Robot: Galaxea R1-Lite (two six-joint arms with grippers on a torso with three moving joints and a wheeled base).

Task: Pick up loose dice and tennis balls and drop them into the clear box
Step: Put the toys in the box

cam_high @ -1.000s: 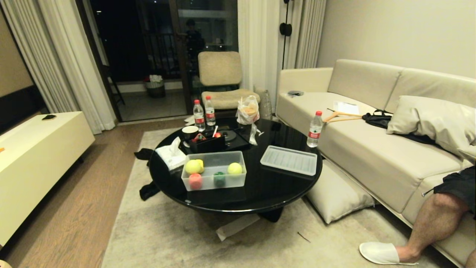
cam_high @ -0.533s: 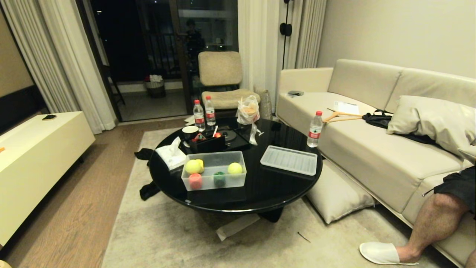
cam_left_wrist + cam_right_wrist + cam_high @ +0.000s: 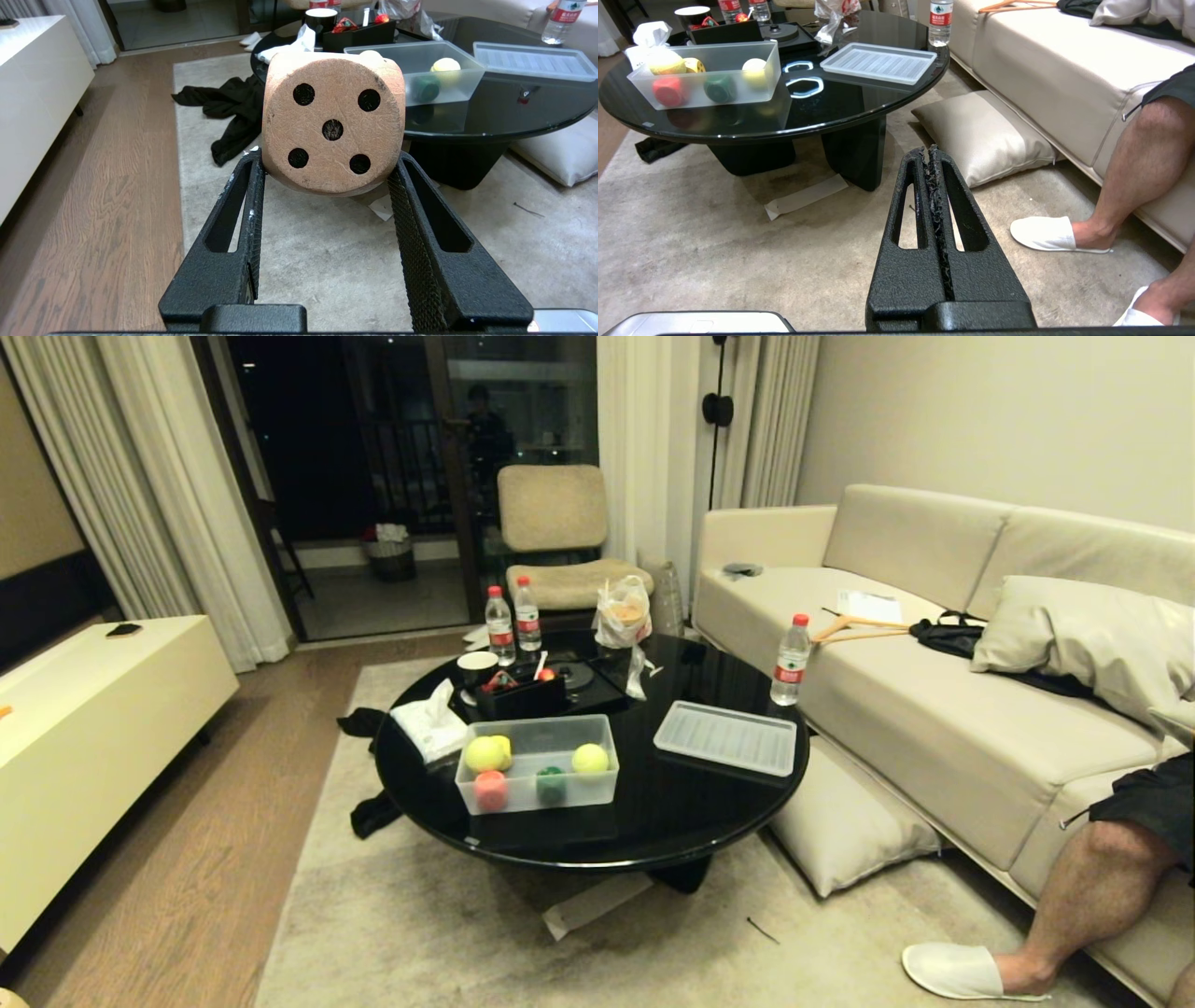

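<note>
My left gripper is shut on a pale tan dice, whose five-pip face is turned to the left wrist camera, above the rug short of the table. The clear box stands open near the front of the black round table. Two tennis balls lie in it, together with a red piece and a green piece. Its ribbed lid lies to its right. My right gripper is shut and empty, low over the rug. Neither arm shows in the head view.
A black organiser, a tissue pack, a cup and bottles crowd the table's far side. A floor cushion and a sofa are on the right, where a person's leg and slipper rest. Black clothing lies left of the table.
</note>
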